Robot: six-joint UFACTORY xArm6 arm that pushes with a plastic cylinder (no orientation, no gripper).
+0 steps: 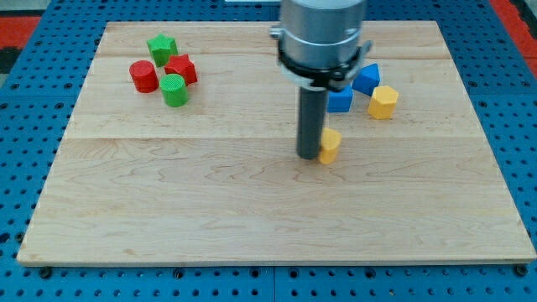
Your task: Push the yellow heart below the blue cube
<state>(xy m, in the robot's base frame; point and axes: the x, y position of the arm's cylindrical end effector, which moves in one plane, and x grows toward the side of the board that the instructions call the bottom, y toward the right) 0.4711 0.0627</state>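
The yellow heart (pixel 330 145) lies near the board's middle, partly hidden by the rod. My tip (pixel 310 156) rests on the board touching the heart's left side. The blue cube (pixel 340 100) sits just above the heart, toward the view's top, partly behind the rod. A second blue block (pixel 366 78) lies up and to the right of the cube. A yellow block (pixel 383 101) lies to the right of the blue cube.
A cluster sits at the view's upper left: a green star (pixel 161 47), a red block (pixel 180 70), a red cylinder (pixel 143 76) and a green cylinder (pixel 174 90). The wooden board (pixel 252 210) ends on a blue pegboard surround.
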